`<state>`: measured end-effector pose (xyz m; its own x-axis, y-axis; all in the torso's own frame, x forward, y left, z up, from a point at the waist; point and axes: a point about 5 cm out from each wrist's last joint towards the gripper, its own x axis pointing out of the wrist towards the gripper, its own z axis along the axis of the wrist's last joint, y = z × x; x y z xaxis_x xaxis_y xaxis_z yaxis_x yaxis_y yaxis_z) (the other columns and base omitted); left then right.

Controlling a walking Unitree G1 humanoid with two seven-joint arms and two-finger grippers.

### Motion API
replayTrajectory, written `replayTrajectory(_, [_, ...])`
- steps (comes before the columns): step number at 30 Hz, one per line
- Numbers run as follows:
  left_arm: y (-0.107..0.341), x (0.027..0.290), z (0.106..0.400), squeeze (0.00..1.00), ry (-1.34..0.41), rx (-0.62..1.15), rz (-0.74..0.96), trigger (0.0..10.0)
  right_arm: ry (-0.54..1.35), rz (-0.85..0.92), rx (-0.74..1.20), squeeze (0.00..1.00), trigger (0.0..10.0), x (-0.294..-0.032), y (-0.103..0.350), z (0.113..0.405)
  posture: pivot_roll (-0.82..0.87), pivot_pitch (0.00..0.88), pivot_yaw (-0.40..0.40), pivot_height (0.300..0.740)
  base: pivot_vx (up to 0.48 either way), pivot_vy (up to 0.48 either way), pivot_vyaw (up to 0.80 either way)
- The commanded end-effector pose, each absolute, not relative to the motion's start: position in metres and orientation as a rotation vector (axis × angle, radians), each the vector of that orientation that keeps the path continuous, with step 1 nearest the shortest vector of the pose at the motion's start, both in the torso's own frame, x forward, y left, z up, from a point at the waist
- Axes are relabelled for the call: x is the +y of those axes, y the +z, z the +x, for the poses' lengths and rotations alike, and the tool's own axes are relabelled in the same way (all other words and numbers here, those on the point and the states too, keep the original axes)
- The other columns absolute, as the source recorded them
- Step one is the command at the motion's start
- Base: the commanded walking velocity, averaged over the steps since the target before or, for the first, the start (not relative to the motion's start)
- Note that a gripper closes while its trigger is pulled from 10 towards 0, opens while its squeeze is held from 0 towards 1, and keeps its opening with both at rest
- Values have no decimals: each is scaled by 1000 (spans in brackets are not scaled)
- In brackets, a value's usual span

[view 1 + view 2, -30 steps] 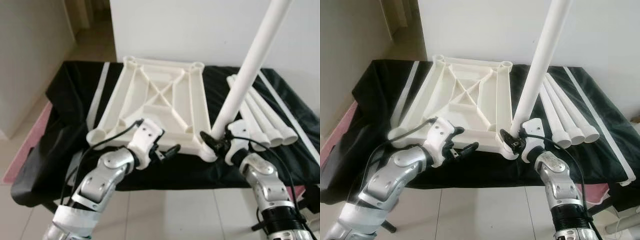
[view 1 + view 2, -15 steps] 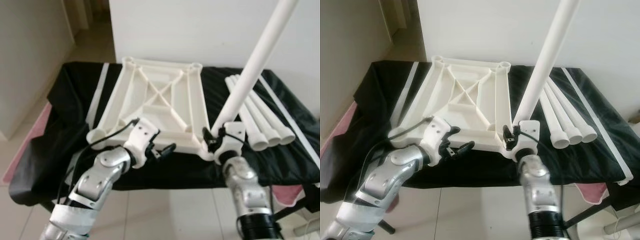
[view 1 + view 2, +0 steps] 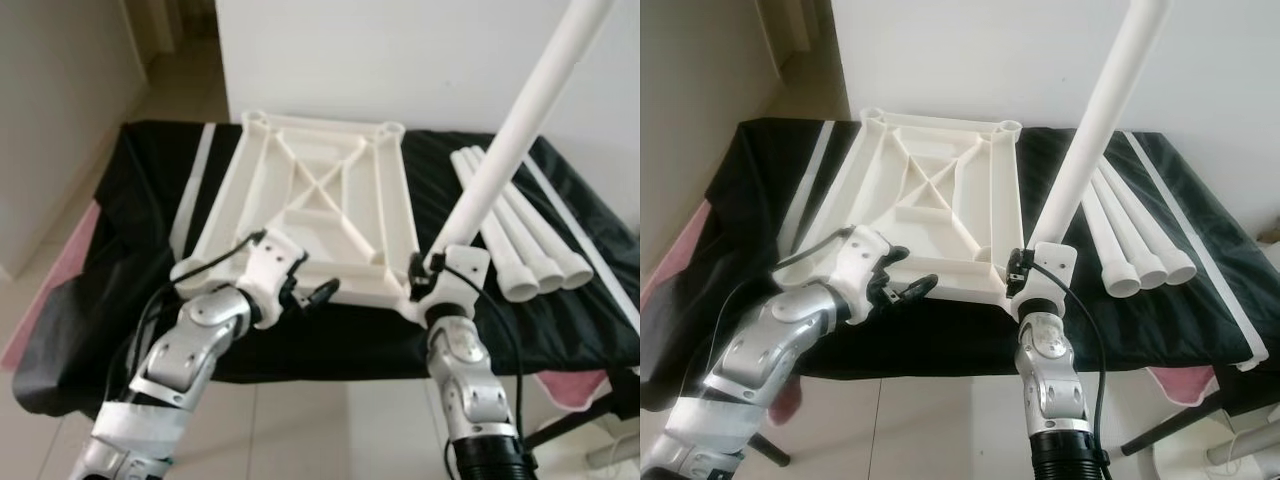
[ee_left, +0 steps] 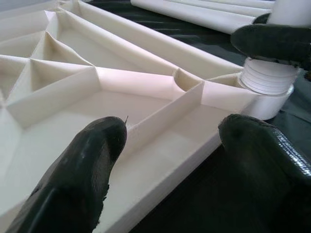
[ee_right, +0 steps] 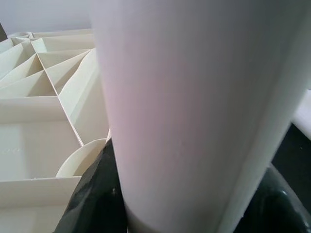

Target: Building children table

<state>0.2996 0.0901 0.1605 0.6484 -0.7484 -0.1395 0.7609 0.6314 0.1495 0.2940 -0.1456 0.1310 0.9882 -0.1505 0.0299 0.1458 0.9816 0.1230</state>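
At the tabletop's [image 3: 320,200] near corner, our right gripper [image 3: 1025,275] jaws clamp the leg [image 3: 1095,130], top cropped; left gripper [image 3: 315,295] jaws gape.

- the tabletop [image 3: 320,215] lying underside-up looks like moulded plastic, off-white, smooth with a faint satin sheen on the ribs
- the leg [image 3: 1095,125] gripped by the right claw [image 3: 1020,275] is the same smooth white plastic, matt-ish, with fine threaded ridges at its base in the left wrist view
- spare legs [image 3: 525,245] are also plain white plastic tubes
- the bench is draped in black cloth [image 3: 130,250], soft and wrinkly, with a pale stripe
- left claw [image 3: 310,295] fingers [image 4: 82,170] look like matt black rubbery stuff, slightly grainy
- arms are brushed silver metal with white plastic wrist housings
- floor tiles [image 3: 300,430] are pale and glossy
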Motion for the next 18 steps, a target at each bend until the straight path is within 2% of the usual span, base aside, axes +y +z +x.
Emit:
replayTrajectory(1, [161,91,301,0,-890,61,211,10000,-180,145,15,0,10000,-153,117,289,-17,21,-10,740,0,0,0])
replayTrajectory(2, [162,91,302,0,-890,59,211,10000,-182,139,7,631,10000,-154,117,288,-18,20,-9,740,0,0,0])
replayTrajectory(3, [162,90,302,0,-890,58,211,10000,-182,136,2,1000,10000,-155,117,287,-18,20,-9,740,0,0,0])
replayTrajectory(9, [166,93,303,0,-897,30,232,10000,-84,147,-58,1000,10000,-150,119,275,-20,22,-12,740,0,0,0])
replayTrajectory(16, [177,117,326,0,-807,10,284,10000,-27,123,-58,1000,10000,-154,114,258,-24,22,-13,740,0,0,0])
replayTrajectory(17, [179,122,333,0,-784,14,297,10000,15,131,-59,843,10000,-152,113,254,-28,23,-10,740,0,0,0])
replayTrajectory(18, [179,122,333,0,-784,14,297,10000,15,131,-59,843,10000,-152,113,254,-28,23,-10,740,0,0,0])
